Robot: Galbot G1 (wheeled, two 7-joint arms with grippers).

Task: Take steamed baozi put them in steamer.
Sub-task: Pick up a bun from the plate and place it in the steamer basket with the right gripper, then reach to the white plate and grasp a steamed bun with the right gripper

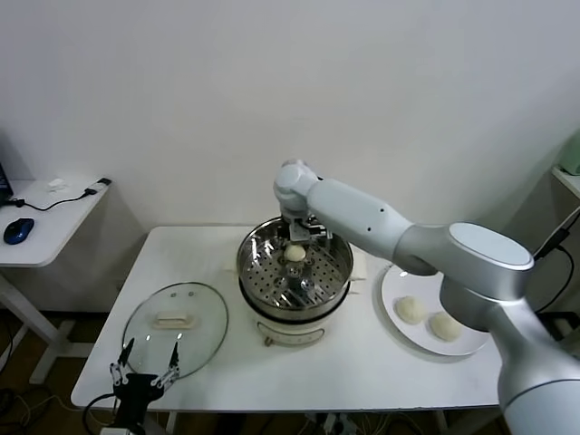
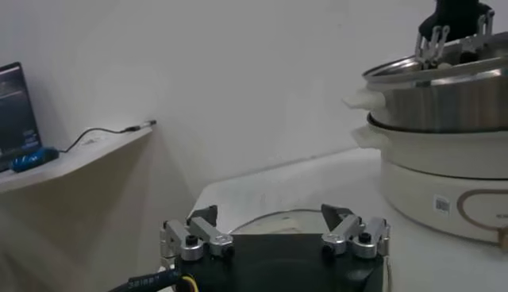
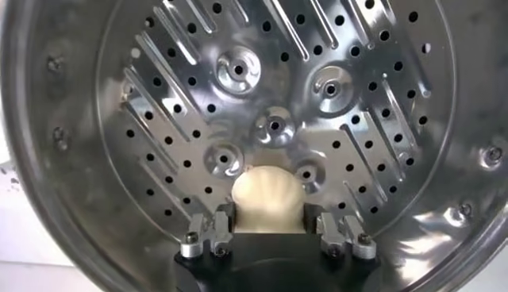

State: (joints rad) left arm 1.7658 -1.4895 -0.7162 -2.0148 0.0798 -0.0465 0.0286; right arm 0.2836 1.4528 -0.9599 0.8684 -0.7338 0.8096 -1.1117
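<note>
My right gripper (image 1: 296, 237) reaches into the steamer (image 1: 263, 276), a shiny perforated steel basket on a white pot base, and is opening around a cream-white baozi (image 1: 295, 254). In the right wrist view the baozi (image 3: 268, 198) sits between the fingers (image 3: 224, 220), just above the perforated floor (image 3: 274, 127). Two more baozi (image 1: 410, 310) (image 1: 444, 326) lie on the white plate (image 1: 391, 288) to the right. My left gripper (image 1: 145, 373) is open and empty, low at the table's front left edge, by the glass lid.
A flat glass lid (image 1: 175, 326) with a white handle lies on the table left of the steamer. A side desk (image 1: 45, 227) with a blue mouse stands at far left. The steamer also shows in the left wrist view (image 2: 444, 103).
</note>
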